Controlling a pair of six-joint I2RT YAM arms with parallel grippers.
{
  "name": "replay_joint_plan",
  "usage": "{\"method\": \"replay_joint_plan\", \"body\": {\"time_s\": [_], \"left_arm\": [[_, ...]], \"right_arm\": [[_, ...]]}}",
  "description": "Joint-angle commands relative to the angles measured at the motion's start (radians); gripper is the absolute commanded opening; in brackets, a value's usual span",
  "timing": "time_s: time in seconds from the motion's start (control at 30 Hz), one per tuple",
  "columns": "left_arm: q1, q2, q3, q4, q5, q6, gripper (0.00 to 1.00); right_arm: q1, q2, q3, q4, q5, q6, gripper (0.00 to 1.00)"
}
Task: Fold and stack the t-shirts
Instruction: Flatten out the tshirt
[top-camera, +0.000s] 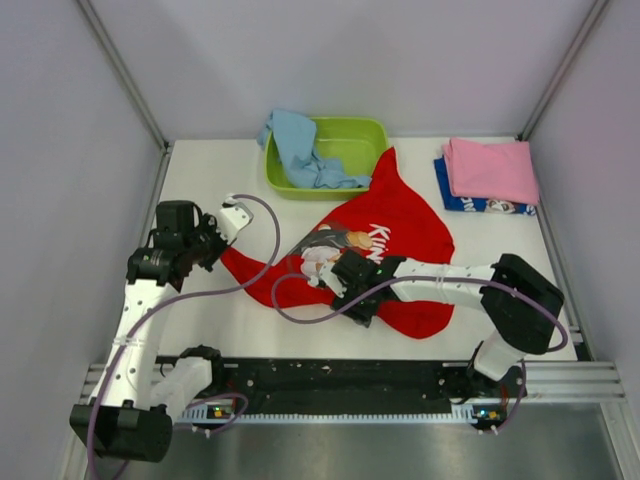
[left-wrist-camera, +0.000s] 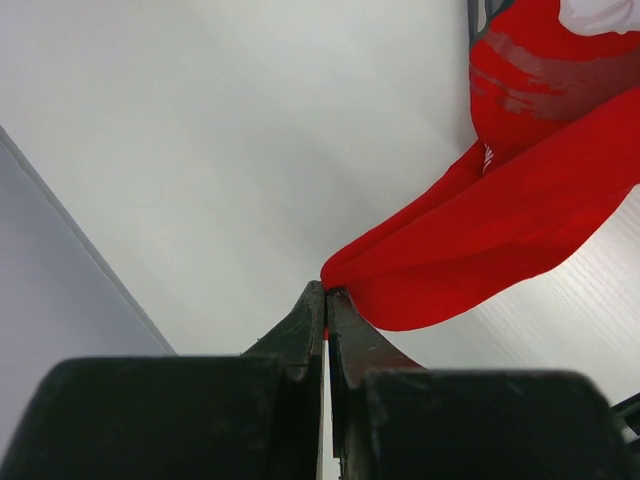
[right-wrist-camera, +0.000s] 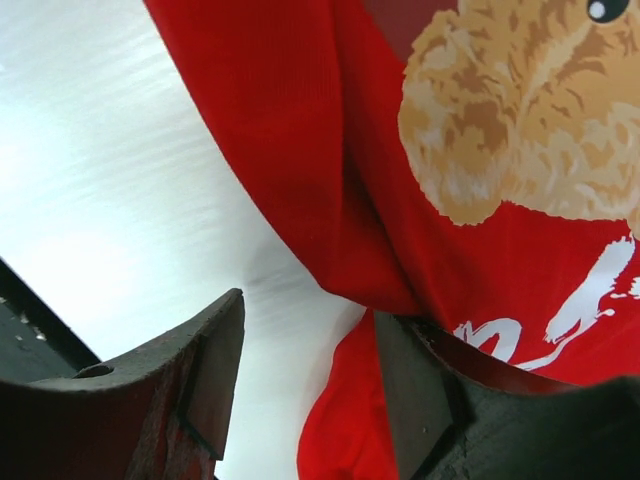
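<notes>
The red t-shirt, with a teddy-bear print and white lettering, lies crumpled and spread on the white table. My left gripper is shut on the shirt's left tip, and in the left wrist view the cloth runs out from my pinched jaws. My right gripper hovers low over the shirt's near edge beside the bear print. Its jaws stand open, and a red fold lies by the right finger. A light blue t-shirt hangs out of the basin. A folded pink t-shirt rests on a dark blue one.
The lime green basin stands at the back centre, touching the red shirt's far tip. The pink and dark blue stack sits at the back right. Grey walls close in the table's sides and back. Purple cables loop from both arms over the near table.
</notes>
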Motion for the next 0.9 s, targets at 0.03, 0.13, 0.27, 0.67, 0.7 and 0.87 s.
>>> {"method": "replay_joint_plan", "body": {"time_s": [0.03, 0.13, 0.27, 0.67, 0.7, 0.87], "left_arm": [[0.004, 0.002, 0.022, 0.043, -0.02, 0.013, 0.0], [0.004, 0.007, 0.022, 0.044, -0.029, 0.016, 0.0], [0.004, 0.013, 0.028, 0.044, -0.025, 0.016, 0.0], [0.004, 0.016, 0.03, 0.044, -0.029, 0.012, 0.0], [0.004, 0.017, 0.031, 0.044, -0.029, 0.012, 0.0], [0.004, 0.011, 0.031, 0.038, -0.032, 0.018, 0.0]], "right_arm": [[-0.025, -0.066, 0.04, -0.022, 0.066, 0.046, 0.55], [-0.025, -0.082, 0.047, -0.037, 0.077, 0.052, 0.55], [-0.025, -0.107, 0.037, -0.051, 0.094, 0.066, 0.55], [-0.028, 0.04, 0.024, 0.024, 0.095, 0.063, 0.49], [-0.033, 0.051, 0.026, 0.024, 0.106, 0.067, 0.49], [-0.083, 0.043, 0.026, 0.031, 0.132, 0.095, 0.49]]}}
